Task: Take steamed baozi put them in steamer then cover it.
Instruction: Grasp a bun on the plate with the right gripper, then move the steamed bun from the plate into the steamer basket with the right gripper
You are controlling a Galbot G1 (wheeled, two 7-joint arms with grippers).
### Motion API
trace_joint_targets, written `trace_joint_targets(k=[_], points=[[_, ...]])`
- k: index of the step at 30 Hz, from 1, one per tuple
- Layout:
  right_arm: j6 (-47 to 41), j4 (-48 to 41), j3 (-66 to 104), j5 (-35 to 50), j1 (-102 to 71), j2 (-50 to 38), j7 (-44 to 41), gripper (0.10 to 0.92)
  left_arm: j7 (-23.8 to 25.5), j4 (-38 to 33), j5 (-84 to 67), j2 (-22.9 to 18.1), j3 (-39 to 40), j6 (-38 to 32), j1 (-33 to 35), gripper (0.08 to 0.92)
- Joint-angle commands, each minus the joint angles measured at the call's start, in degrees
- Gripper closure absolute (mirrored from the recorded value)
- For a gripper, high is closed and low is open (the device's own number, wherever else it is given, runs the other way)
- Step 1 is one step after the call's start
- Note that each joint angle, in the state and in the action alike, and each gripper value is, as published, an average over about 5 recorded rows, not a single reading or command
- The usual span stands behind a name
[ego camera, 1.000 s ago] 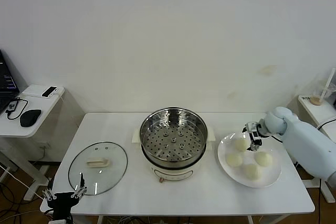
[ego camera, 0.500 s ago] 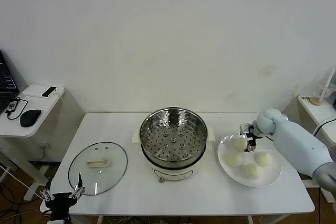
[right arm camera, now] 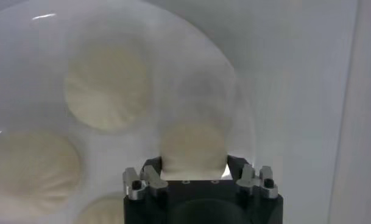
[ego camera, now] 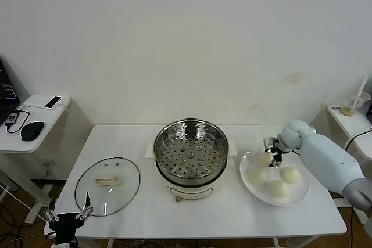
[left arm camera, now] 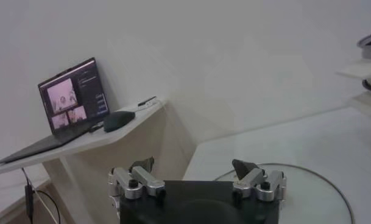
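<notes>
Four cream-white baozi lie on a white plate (ego camera: 247, 187) at the right. My right gripper (ego camera: 272, 154) is down at the back-left baozi (ego camera: 265, 160). In the right wrist view that baozi (right arm camera: 194, 149) sits between the spread fingers of my right gripper (right arm camera: 194, 165), which is open around it. The other baozi (ego camera: 258, 175), (ego camera: 289, 174), (ego camera: 278, 189) lie free. The steel steamer (ego camera: 191, 149) stands uncovered at the table's middle with its perforated tray bare. The glass cover (ego camera: 107, 185) lies flat at the left. My left gripper (ego camera: 68, 213) is parked open off the front-left corner.
A side table at the far left carries a laptop (left arm camera: 72, 100) and a mouse (ego camera: 32, 130). A small shelf with a cup (ego camera: 350, 109) stands at the far right. The cover's rim (left arm camera: 307, 195) shows just beyond my left gripper (left arm camera: 193, 165).
My right gripper has shifted a little left and lower onto the back-left baozi. The left arm, cover and steamer have not moved.
</notes>
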Motion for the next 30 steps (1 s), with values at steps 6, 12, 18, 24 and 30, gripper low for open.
trace_joint_targets(k=[6,12,18,24,30], points=[[-0.2,4.2,-1.3,2.9,1.9,-2.9,-1.2,0.389,0.0,-0.1,-0.1,0.0,0.2,0.0,-0.1,0.177],[-1.1,12.1,-5.3,8.5,6.5,-8.7,-1.7,0.389,0.0,-0.2,-0.1,0.1,0.6,0.1,-0.4,0.177],[-1.1,17.3,-9.5,14.4,15.1,-12.9,-1.5,0.389,0.1,-0.1,-0.2,0.5,1.4,0.2,-0.8,0.177],[-1.2,19.6,-14.9,19.8,23.8,-12.2,-1.2,0.388,0.1,-0.2,-0.8,0.9,1.6,0.2,-1.0,0.177],[-1.8,22.0,-19.9,25.0,30.5,-7.9,-0.1,0.386,0.2,-0.3,-1.1,1.1,1.3,0.3,-1.7,0.177]])
